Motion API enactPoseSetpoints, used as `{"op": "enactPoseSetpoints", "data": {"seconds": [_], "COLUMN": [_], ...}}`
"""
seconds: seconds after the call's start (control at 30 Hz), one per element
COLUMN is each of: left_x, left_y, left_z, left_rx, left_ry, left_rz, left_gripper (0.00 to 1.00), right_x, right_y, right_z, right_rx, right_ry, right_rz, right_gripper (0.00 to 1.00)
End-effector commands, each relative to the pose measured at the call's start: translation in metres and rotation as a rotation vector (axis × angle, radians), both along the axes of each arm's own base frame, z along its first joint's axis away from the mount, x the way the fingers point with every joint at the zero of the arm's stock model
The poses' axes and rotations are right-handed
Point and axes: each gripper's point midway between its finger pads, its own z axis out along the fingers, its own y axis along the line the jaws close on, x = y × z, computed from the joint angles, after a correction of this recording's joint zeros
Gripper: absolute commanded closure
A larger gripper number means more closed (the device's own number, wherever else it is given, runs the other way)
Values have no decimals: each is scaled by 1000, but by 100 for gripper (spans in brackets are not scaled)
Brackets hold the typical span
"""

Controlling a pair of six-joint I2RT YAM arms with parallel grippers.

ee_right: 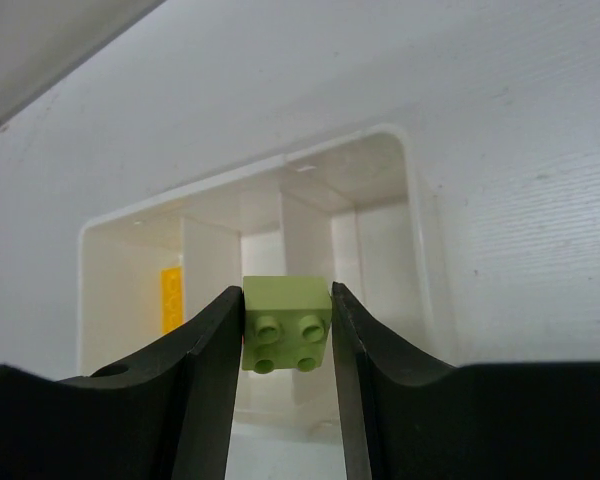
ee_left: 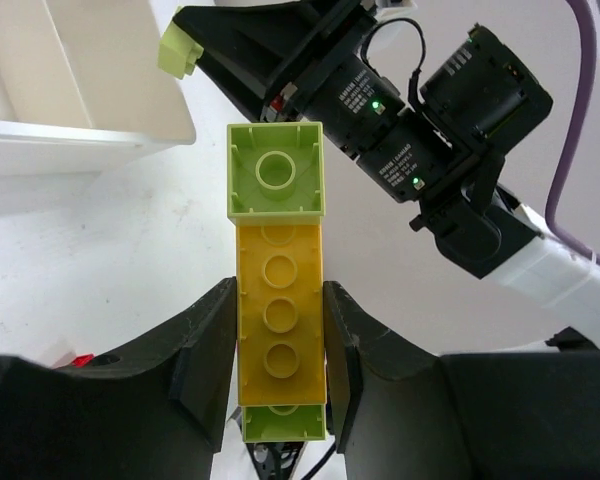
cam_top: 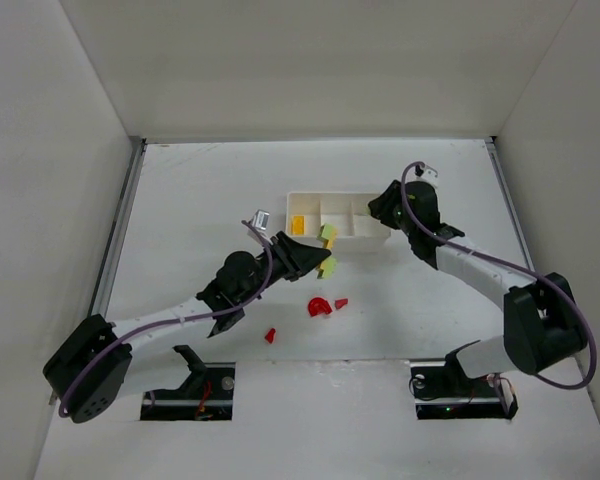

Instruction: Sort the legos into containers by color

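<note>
My left gripper point(cam_top: 318, 262) is shut on a yellow brick point(ee_left: 280, 325) with a pale green brick point(ee_left: 276, 170) stuck on its far end and another green one under its near end. It holds this stack point(cam_top: 328, 267) just in front of the white tray point(cam_top: 310, 200). My right gripper point(ee_right: 286, 310) is shut on a pale green square brick point(ee_right: 286, 338), held over the tray's point(ee_right: 420, 250) right end point(cam_top: 380, 212). A yellow piece point(cam_top: 297, 226) lies in the left compartment. A red half-disc point(cam_top: 319, 307) and two red wedges point(cam_top: 341, 302) point(cam_top: 270, 336) lie on the table.
The pale green brick in my right gripper also shows in the left wrist view point(ee_left: 180, 50). The right arm point(ee_left: 420, 110) is close ahead of the left gripper. White walls enclose the table.
</note>
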Motion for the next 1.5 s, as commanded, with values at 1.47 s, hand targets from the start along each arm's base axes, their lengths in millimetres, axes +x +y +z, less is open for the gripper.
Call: {"op": "enactPoseSetpoints", "data": {"seconds": [1.47], "left_x": [34], "left_y": [14], "left_z": [98], "left_rx": [-465], "left_ry": [67], "left_rz": [75], "left_gripper": [84], "right_x": [-180], "right_y": [131], "right_z": [156], "right_rx": [688], "right_ry": [-359], "right_rz": [669], "right_gripper": [23]}}
